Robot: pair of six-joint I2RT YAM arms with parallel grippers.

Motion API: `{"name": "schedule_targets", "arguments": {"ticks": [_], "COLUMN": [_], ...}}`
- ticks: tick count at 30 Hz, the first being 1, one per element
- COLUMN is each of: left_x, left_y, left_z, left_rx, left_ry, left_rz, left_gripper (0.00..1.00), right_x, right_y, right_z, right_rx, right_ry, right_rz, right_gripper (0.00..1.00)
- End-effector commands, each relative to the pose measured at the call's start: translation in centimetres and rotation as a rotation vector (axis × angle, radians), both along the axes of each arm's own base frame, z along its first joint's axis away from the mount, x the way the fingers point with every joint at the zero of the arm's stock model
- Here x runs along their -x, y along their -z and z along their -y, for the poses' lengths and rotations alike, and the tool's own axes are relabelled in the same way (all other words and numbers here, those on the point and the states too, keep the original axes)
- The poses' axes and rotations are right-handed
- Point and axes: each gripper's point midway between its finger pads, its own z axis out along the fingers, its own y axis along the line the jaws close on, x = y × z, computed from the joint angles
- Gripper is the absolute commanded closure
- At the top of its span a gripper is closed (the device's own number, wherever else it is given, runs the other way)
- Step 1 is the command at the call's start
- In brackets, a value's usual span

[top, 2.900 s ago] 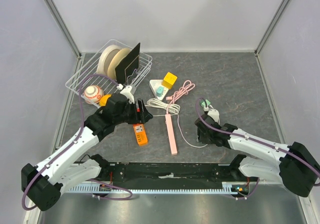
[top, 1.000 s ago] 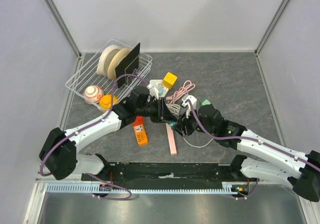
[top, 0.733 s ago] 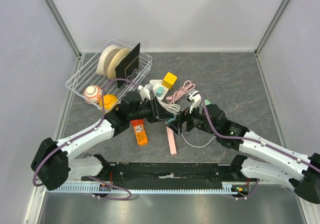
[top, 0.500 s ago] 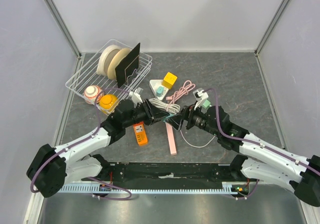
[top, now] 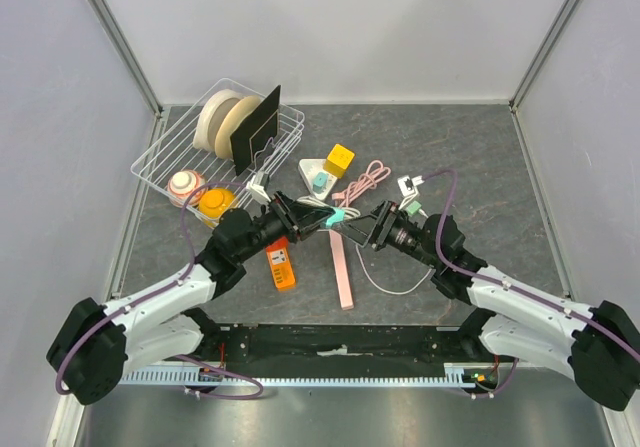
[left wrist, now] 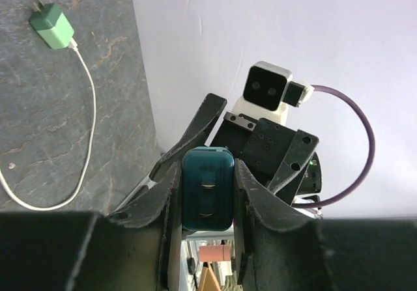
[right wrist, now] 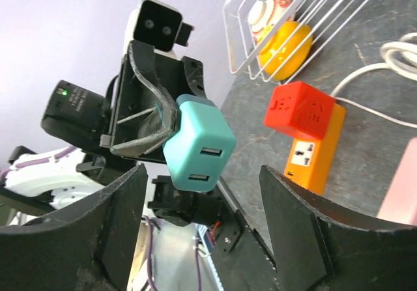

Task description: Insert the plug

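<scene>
Right end effector (right wrist: 203,170) released teal plug (right wrist: 197,149)

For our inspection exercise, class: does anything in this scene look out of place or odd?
Yes. The teal USB charger is off the table, clamped in the left gripper in mid-air, ports facing the open right gripper. The pink power strip lies on the table.

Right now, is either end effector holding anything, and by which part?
The left end effector grips the teal charger block by its two opposite side faces. The right end effector is open and holds nothing.
</scene>
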Motion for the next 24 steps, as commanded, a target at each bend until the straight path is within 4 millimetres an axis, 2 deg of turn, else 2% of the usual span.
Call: {"name": "schedule_targets", "arguments": {"ticks": [1,9,15,18,19,21,22,23,24], "left_x": [0.0,0.4,0.6,0.7,0.6,0.7,0.8,0.8,0.8], "left_y": [-2.6,-3.3,-3.4,-3.6,-3.7,-3.9,-3.9,-3.7,-3.7], "left_z": [-0.1,0.2,0.2,0.2,0.3,0.4,0.4,0.4,0.3], "left_rx": [0.103,0.118,0.124,0.133,0.136,0.137,0.136,0.125,0.118], "left_ry": [0.001,0.032,0.042,0.044,0.045,0.051,0.053,0.051,0.049], "left_rz": [0.044,0.077,0.084,0.091,0.092,0.098,0.102,0.11,0.117], "left_gripper": [0.98,0.98,0.98,0.98,0.98,0.97,0.96,0.94,0.86], "right_x": [0.5,0.0,0.1,0.2,0.3,0.4,0.5,0.5,0.5], "right_y": [-3.9,-3.9,-4.1,-4.1,-4.0,-3.9,-3.8,-3.9,-3.7], "right_z": [-0.6,-0.6,-0.6,-0.8,-0.8,-0.8,-0.8,-0.7,-0.5], "right_rx": [-0.16,-0.201,-0.23,-0.24,-0.242,-0.246,-0.245,-0.245,-0.24], "right_ry": [-0.063,-0.073,-0.091,-0.109,-0.112,-0.119,-0.119,-0.119,-0.115], "right_rz": [0.047,0.042,0.043,0.039,0.037,0.034,0.033,0.039,0.037], "right_gripper": [0.28,0.38,0.51,0.61,0.7,0.82,0.94,0.98,1.0]}}
